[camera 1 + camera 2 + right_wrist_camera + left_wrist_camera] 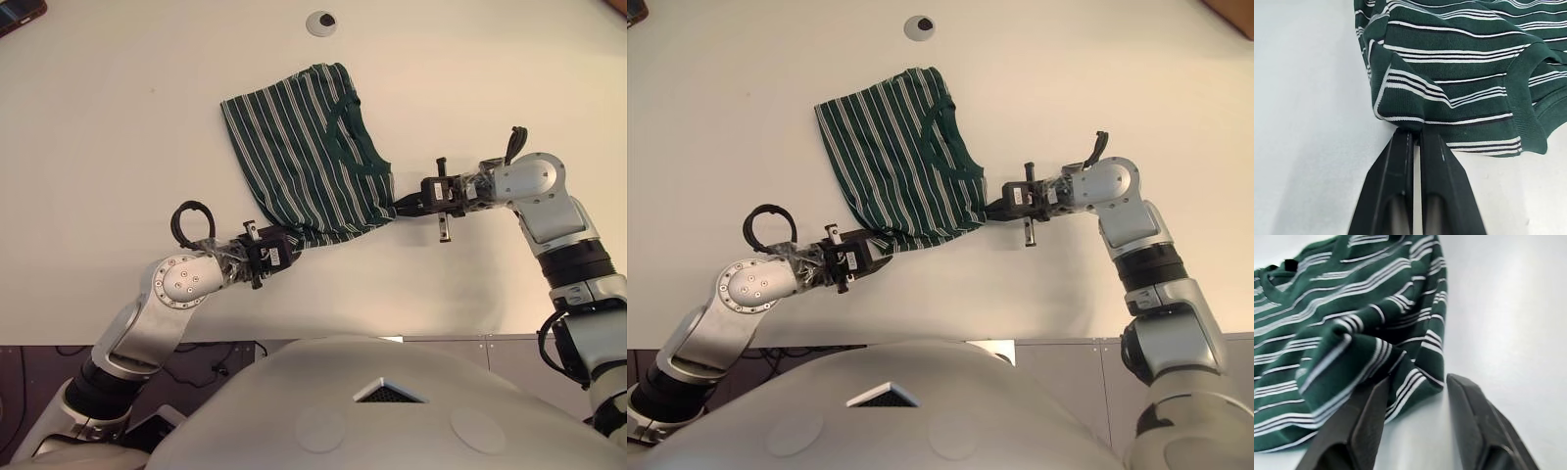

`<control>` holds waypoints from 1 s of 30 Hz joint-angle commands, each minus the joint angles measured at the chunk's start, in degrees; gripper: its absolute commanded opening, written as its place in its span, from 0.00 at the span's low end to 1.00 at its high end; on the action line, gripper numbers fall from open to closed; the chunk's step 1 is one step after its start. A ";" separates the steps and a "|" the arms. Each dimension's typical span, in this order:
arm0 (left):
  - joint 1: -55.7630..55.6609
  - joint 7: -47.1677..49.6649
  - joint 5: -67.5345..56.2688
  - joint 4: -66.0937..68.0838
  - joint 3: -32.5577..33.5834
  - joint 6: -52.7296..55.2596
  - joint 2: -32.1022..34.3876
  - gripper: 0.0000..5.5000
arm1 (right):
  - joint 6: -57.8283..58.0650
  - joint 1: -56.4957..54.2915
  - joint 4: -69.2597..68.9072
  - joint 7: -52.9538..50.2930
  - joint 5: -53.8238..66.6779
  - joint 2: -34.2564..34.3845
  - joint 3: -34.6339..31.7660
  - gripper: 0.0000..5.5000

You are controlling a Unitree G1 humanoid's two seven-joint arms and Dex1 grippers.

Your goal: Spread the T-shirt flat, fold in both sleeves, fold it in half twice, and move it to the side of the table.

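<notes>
The T-shirt [304, 157] lies on the white counter [118, 147], folded into a striped green panel that runs slantwise from the far middle of the counter back toward me. Its collar shows on the side toward my right arm. My right fingers [1406, 147] are pressed together on a small fold of fabric at the near right corner, close by the collar's ribbed band, and the cloth bunches up just where they grip it. My left fingers [1364, 416] are spread apart at the shirt's near left corner, low over the counter. The tip of the cloth pokes into the gap between them, lying against one finger and clear of the other, so nothing is clamped there. My arms come in from either side, and the shirt's near edge runs between them. Beyond the shirt, a round grey cable port [320, 23] sits in the counter, well apart from the cloth, and a dark object [20, 15] lies at the far left corner.
</notes>
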 commanded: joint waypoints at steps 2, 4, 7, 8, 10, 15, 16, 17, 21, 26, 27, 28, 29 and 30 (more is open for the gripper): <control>2.17 -2.06 -0.03 2.04 -2.17 4.05 1.41 0.24 | -0.16 -0.53 0.77 0.12 -1.55 -0.36 0.62 0.00; 2.53 -1.97 -0.31 1.93 -1.98 4.74 1.63 0.18 | -0.16 -0.70 1.00 0.07 -1.48 -0.21 0.57 0.00; 2.90 -1.68 -1.87 1.95 -0.27 5.53 1.66 0.10 | 0.22 -0.26 0.39 -0.18 -1.28 -0.32 0.33 0.00; 3.18 -1.69 -2.84 1.80 0.79 5.84 1.74 0.07 | 0.44 -0.11 0.16 -0.12 -1.11 -0.39 0.26 0.00; 3.92 -2.05 -5.19 1.06 2.83 6.43 1.90 0.01 | 1.23 0.19 -0.45 0.50 -0.61 -0.73 0.19 0.00; 6.66 -7.18 -21.76 -8.06 15.33 14.01 2.19 0.00 | 19.40 2.82 -11.90 11.73 8.87 -7.10 -0.83 0.00; 5.91 -7.95 -25.00 -9.14 18.31 15.53 2.21 0.00 | 24.50 2.08 -13.90 12.17 11.98 -7.05 -2.08 0.00; 4.95 -8.38 -27.54 -9.79 20.81 16.70 2.18 0.00 | 28.89 1.09 -15.34 12.38 14.73 -6.76 -3.26 0.00; -2.65 -8.51 -36.03 -7.84 28.32 19.37 1.65 0.00 | 40.99 -4.94 -15.86 9.26 22.28 -2.90 -7.10 0.00; -14.15 -5.34 -36.22 4.94 27.74 15.81 -1.84 0.00 | 43.95 -15.79 -1.79 -0.75 22.49 8.57 -9.61 0.00; -16.26 -4.67 -36.23 7.55 27.38 15.35 -2.94 0.00 | 42.59 -17.70 2.55 -2.91 21.18 10.57 -9.63 0.00; -18.58 -3.89 -35.88 10.61 27.02 14.67 -3.95 0.00 | 40.76 -19.94 7.97 -5.24 19.49 12.67 -9.67 0.00; -20.56 -3.29 -35.77 13.34 26.87 14.20 -4.85 0.00 | 39.13 -22.01 12.91 -7.33 18.01 14.46 -9.80 0.00; -22.77 -2.66 -35.53 16.57 26.74 13.80 -5.62 0.00 | 37.35 -24.04 17.67 -9.04 16.66 16.12 -10.06 0.00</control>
